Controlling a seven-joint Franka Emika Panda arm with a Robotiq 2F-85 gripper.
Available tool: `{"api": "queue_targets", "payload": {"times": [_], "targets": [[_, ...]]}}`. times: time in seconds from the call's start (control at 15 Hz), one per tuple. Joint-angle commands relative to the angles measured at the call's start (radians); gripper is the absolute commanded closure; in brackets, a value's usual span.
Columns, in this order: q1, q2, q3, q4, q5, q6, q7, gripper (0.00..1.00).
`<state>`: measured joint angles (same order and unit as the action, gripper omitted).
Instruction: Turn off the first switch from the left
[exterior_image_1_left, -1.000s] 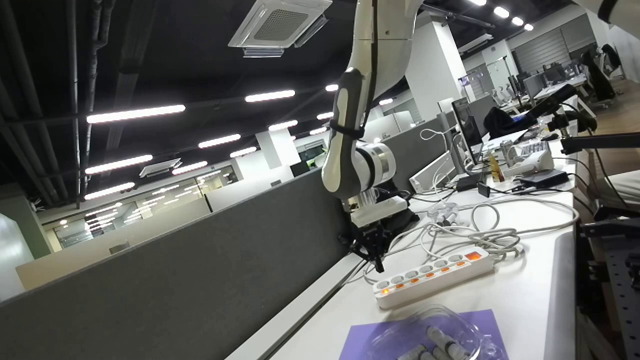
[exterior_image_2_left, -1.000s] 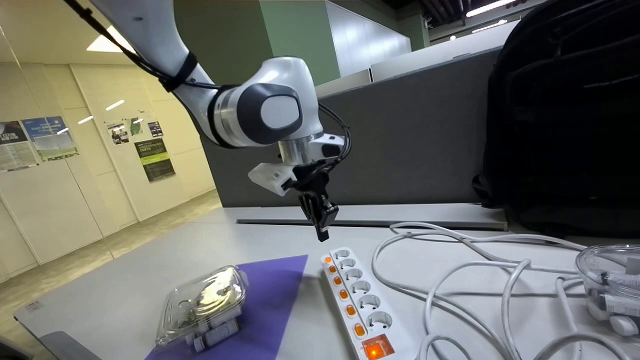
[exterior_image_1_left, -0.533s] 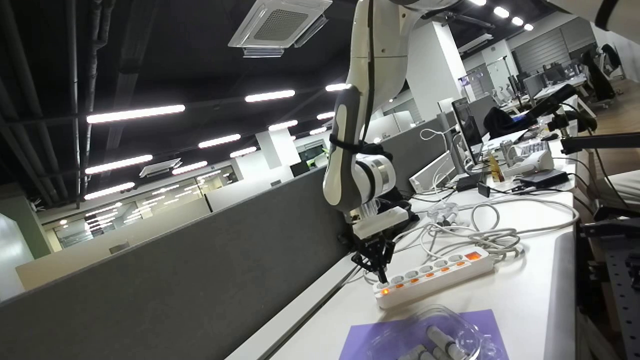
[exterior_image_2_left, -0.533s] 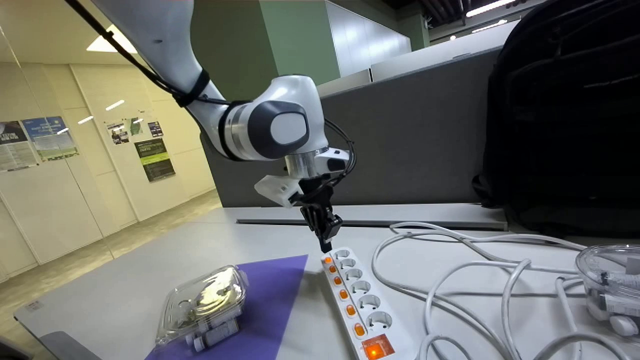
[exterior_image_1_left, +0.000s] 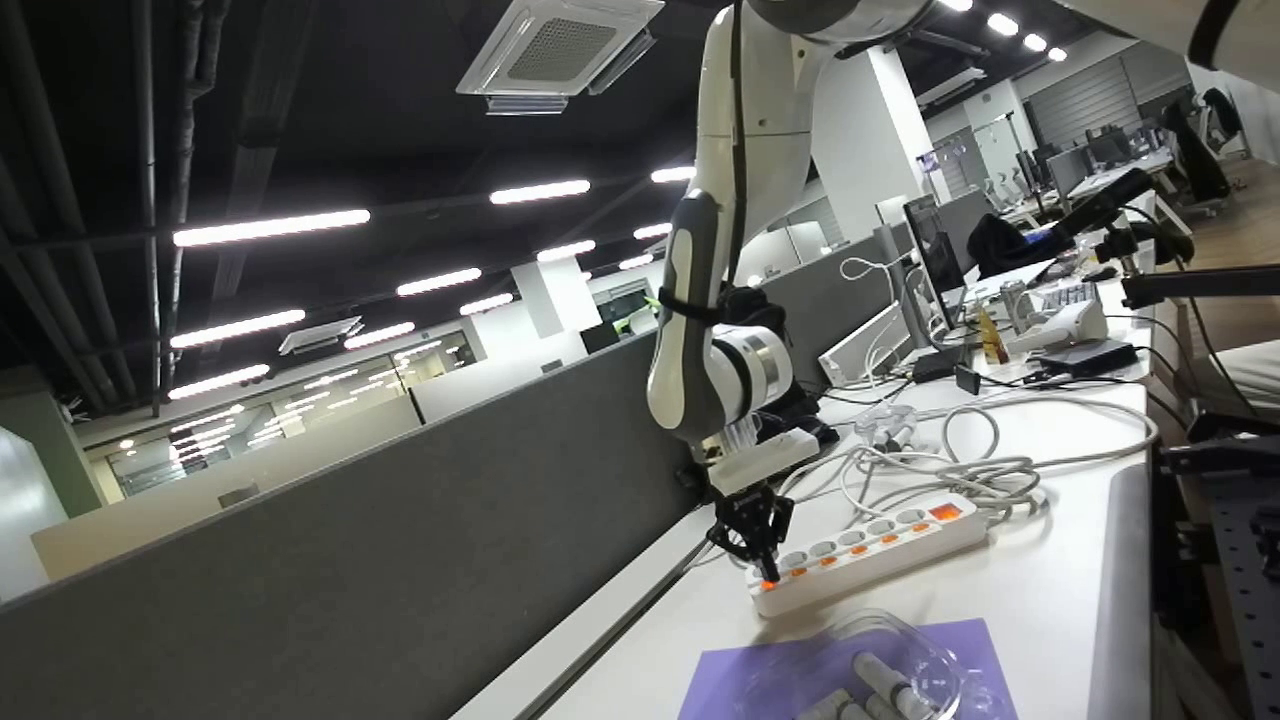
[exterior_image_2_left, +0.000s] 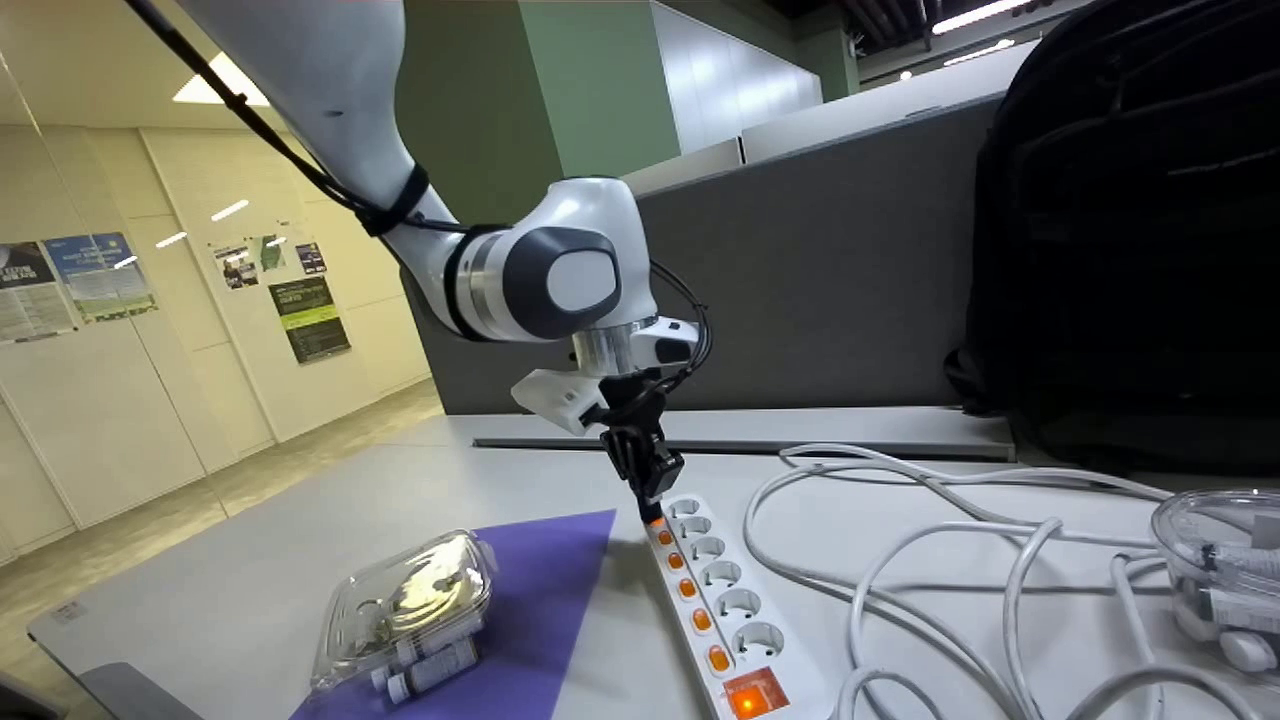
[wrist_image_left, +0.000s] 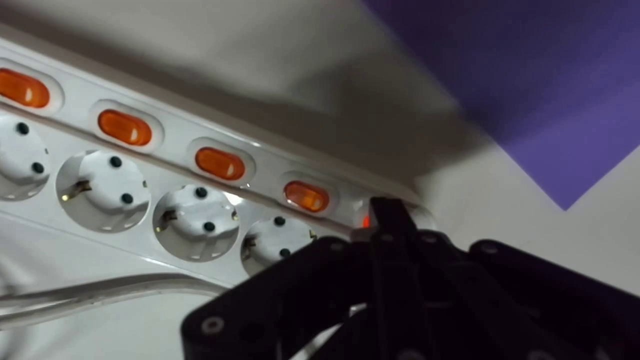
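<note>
The white power strip (exterior_image_1_left: 868, 578) lies on the table and also shows in an exterior view (exterior_image_2_left: 709, 640) and the wrist view (wrist_image_left: 267, 176). The first switch (exterior_image_1_left: 769, 585) is the orange rocker at the strip's end away from the cable. In the wrist view a red glowing sliver of the first switch (wrist_image_left: 366, 221) shows beside the fingertips; the rest is hidden. My gripper (exterior_image_1_left: 769, 571) is shut and empty, pointing down, its tips at this switch. The gripper tips (exterior_image_2_left: 652, 512) also cover most of it in an exterior view. Whether they touch cannot be told.
Further orange switches run along the strip to a large lit switch (exterior_image_2_left: 755, 692). A purple sheet (exterior_image_2_left: 560, 600) with a clear plastic box (exterior_image_2_left: 410, 610) lies beside the strip. White cables (wrist_image_left: 150, 289) lie on the other side. A grey partition (exterior_image_2_left: 820, 300) and black backpack (exterior_image_2_left: 1130, 250) stand behind.
My gripper has come down from above the strip's end to the first switch, moving slightly forward over it. The switch was in full view before and is now mostly covered.
</note>
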<state>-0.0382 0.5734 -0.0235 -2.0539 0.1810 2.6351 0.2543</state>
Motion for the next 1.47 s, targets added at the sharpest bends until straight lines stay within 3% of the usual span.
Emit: {"api": "queue_targets", "payload": {"times": [0.0,0.8,1.2,1.27,1.33,1.4], "targets": [[0.008,0.019,-0.010,0.032,0.003,-0.018,0.001,1.00],[-0.039,0.107,-0.004,0.116,0.041,-0.097,-0.023,1.00],[-0.032,-0.014,0.010,0.030,0.047,-0.063,-0.078,1.00],[-0.023,-0.047,0.006,0.001,0.043,-0.048,-0.073,0.95],[-0.019,-0.076,0.007,-0.026,0.044,-0.031,-0.071,0.73],[-0.008,-0.105,0.000,-0.051,0.037,-0.021,-0.061,0.71]]}}
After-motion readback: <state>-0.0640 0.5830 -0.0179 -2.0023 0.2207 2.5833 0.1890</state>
